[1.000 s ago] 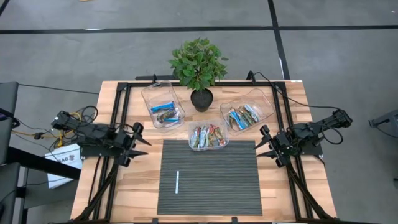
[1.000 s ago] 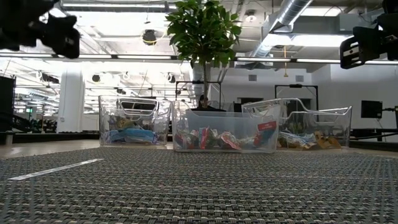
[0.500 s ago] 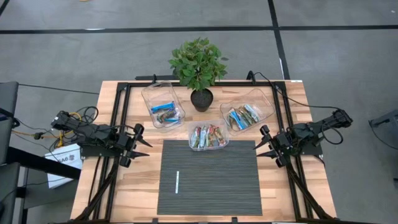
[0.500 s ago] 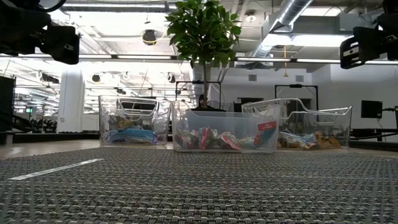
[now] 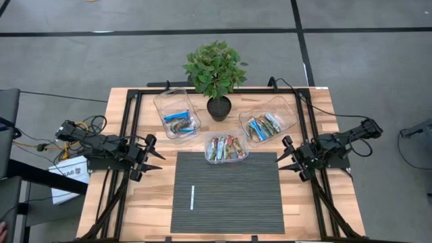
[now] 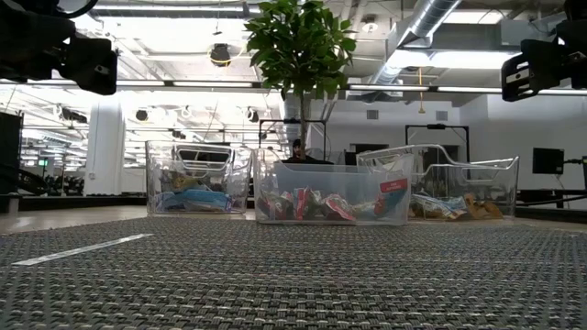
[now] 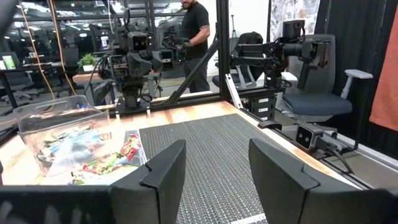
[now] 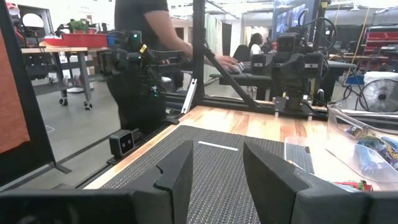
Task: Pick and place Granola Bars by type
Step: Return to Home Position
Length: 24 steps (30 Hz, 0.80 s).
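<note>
Granola Bars [image 5: 226, 147] lie sorted in three clear tubs [image 5: 162, 101] at the back of the worktop [image 5: 300, 202]. The left hand [image 5: 155, 160] and the right hand [image 5: 282, 162] wait at its sides, both released and empty.

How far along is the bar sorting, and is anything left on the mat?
Done: the granola bars in view all sit in the three clear tubs; the mat holds only a white stick. In hand: nothing; the left hand and right hand are open beside the mat. Left: no loose bar visible.
</note>
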### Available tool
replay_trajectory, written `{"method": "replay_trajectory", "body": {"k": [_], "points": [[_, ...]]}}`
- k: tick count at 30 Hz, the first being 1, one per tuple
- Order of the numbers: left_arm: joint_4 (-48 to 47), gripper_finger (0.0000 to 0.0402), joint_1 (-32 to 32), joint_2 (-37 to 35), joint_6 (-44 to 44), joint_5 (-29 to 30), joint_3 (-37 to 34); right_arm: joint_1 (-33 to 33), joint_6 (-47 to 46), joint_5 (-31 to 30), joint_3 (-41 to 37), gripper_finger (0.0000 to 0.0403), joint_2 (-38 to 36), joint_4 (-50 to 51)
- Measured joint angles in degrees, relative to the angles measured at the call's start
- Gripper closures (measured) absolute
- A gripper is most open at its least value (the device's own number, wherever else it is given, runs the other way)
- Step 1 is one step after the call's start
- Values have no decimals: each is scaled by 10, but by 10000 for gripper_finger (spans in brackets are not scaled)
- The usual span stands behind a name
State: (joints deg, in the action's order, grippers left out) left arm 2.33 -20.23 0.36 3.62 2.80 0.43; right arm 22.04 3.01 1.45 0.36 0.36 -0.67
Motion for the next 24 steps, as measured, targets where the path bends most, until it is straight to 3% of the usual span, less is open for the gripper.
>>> {"method": "replay_trajectory", "body": {"k": [24], "points": [[0,232,0,0,-7,0,0,0,0,0,0,269,0,0]]}}
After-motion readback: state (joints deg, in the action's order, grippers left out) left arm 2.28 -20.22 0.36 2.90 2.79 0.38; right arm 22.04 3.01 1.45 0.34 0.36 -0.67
